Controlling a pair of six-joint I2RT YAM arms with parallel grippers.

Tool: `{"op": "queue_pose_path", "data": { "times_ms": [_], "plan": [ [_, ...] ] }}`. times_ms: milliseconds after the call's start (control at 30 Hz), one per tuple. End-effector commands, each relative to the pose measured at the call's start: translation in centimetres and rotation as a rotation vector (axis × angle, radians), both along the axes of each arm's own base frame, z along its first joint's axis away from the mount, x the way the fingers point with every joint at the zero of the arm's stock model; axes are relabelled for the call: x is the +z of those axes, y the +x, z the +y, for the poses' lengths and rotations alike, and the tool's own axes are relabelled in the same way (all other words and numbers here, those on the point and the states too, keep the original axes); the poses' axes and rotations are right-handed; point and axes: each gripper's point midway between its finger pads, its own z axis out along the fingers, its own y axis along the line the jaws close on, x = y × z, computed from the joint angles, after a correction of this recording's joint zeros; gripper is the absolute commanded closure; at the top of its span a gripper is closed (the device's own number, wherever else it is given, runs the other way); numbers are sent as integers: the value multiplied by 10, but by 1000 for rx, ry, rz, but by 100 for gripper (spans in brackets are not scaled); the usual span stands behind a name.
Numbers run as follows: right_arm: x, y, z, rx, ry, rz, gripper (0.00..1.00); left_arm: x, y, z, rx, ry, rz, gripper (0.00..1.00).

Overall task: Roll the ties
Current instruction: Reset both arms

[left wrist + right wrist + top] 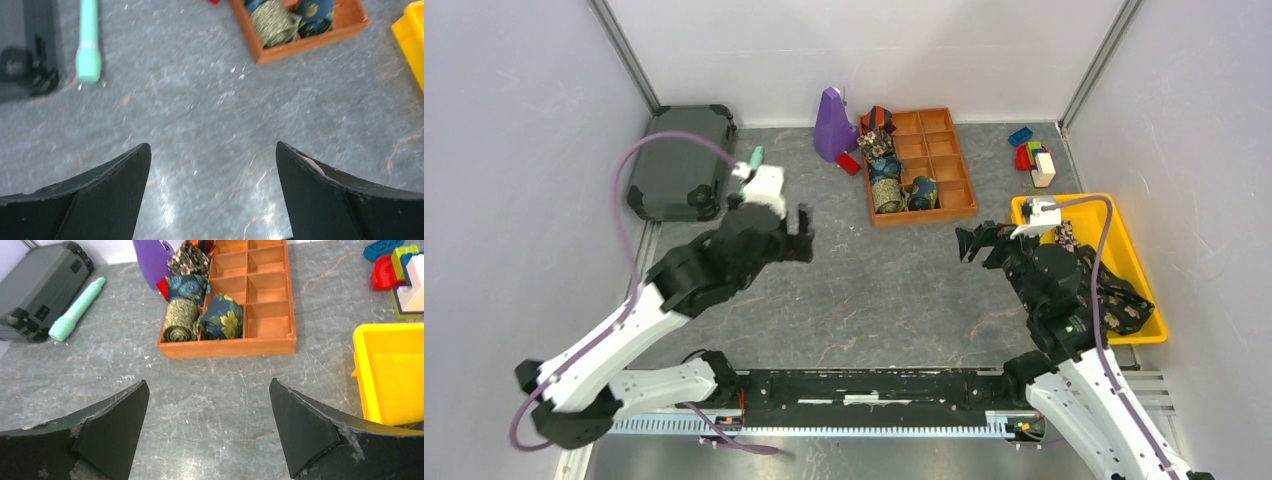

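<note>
Ties [222,317] are of mixed colours and patterns, tray [230,347] orange-brown, bin [390,375] yellow, stick [75,310] mint-green

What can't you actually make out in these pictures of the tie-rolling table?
1. Top view: the loose ties in the yellow bin, mostly covered by the right arm; their number is unclear.
2. Top view: the mint stick, only its tip showing past the left arm and its wrist.
3. Left wrist view: blurred, and the wooden tray is cut off by the top edge.

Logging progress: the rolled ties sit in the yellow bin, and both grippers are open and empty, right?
Not quite: the rolled ties sit in the wooden divided tray, as the right wrist view shows. Both the left gripper and right gripper are open and empty.
</note>
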Motion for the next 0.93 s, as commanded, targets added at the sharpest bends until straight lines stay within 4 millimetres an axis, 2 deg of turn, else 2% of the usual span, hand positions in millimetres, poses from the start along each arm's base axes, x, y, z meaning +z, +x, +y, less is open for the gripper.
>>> {"op": "queue_pose_path", "data": {
  "times_ms": [0, 133, 200, 300, 400, 500, 733, 900],
  "plan": [
    [-7, 1, -3, -3, -15, -64, 2, -34, -38, 55, 110, -7, 73, 0],
    [-29, -1, -4, 1, -40, -25, 2, -64, -66, 91, 145, 7, 113, 0],
    [-42, -3, -4, 7, -58, 6, 2, -69, -74, 107, 229, -81, 97, 0],
    [-58, -6, -1, 20, -54, 42, 2, -75, -80, 108, 217, -179, 78, 0],
    [-72, -11, 4, 51, -36, 71, 2, -83, -82, 112, 211, -206, 40, 0],
    [-85, -15, 8, 74, -22, 97, 2, -80, -84, 118, 218, -234, 16, 0],
    [-93, -19, 14, 102, 7, 129, 2, -82, -83, 122, 247, -233, 12, 0],
    [-103, -17, 1, 29, -43, 194, 2, -83, -84, 123, 250, -234, 14, 0]
  ]
}}
